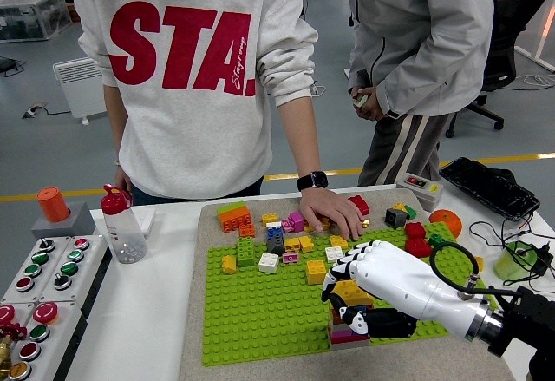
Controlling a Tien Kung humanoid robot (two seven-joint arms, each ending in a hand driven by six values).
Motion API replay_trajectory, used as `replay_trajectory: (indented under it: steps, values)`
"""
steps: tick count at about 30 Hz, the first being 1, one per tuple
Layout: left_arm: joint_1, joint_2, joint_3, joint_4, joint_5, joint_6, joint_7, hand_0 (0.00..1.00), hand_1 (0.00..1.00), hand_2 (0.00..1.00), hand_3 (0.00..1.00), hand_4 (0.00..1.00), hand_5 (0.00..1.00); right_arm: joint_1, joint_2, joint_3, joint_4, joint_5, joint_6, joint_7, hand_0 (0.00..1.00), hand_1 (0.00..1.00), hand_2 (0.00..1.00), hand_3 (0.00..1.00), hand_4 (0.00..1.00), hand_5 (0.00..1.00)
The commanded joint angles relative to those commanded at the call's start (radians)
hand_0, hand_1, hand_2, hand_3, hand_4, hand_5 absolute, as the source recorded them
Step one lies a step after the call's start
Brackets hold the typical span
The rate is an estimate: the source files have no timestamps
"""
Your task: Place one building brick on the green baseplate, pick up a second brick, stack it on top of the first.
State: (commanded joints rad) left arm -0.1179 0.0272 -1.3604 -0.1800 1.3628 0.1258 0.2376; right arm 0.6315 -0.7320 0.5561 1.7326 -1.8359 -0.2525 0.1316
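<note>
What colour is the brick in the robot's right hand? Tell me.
Yellow brick, held in the right hand; head view shows it.

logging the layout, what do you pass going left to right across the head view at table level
button panel → water bottle → green baseplate → right hand holding a yellow brick → black keyboard

"STA." on grey sweatshirt (186,77)
</note>
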Motion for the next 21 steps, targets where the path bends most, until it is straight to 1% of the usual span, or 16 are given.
replay_trajectory:
  steps: [21]
  values:
    - [0.006,-0.002,-0.004,0.000,0.009,0.001,0.002,0.661,0.687,0.689,0.576,0.291,0.998,-0.011,0.010,-0.018,-0.041,0.008,-0.001,0.002,0.534,0.572,0.560,0.522,0.307,0.390]
